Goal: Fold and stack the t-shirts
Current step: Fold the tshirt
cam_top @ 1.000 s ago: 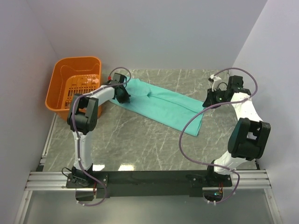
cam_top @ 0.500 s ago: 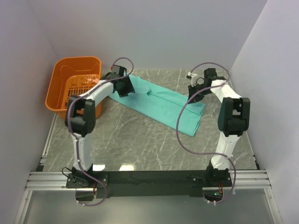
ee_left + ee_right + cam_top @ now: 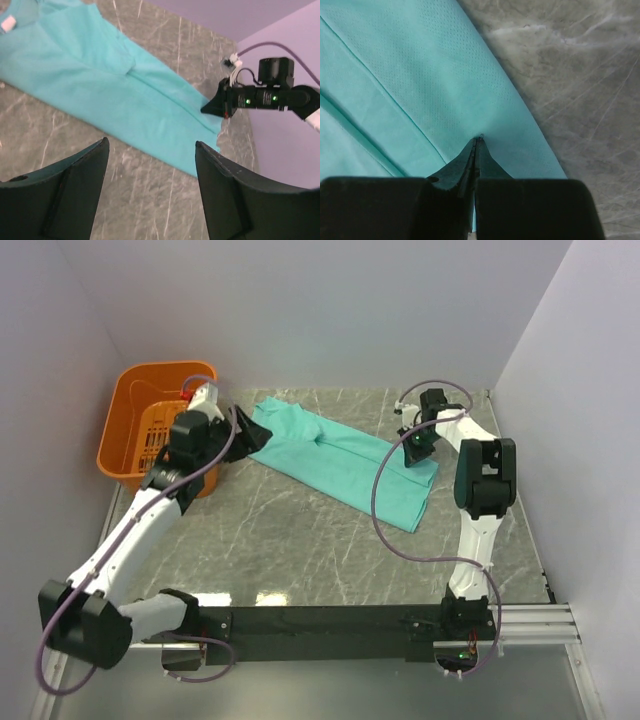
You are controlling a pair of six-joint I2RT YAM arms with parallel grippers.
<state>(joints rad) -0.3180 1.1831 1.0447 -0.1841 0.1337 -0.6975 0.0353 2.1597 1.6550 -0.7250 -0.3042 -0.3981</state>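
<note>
Now the left tool (image 3: 150, 190) is drawn back above the t-shirt (image 3: 340, 465), jaws spread; the right tool (image 3: 476, 144) is clenched at its right-hand edge, seemingly pinching fabric for folding.

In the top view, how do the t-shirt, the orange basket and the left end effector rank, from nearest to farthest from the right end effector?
From the right end effector:
1. t-shirt: directly at its tips, at the cloth's right end.
2. left end effector: across the table, by the cloth's left end.
3. basket: far left corner, beyond the left end effector.
</note>
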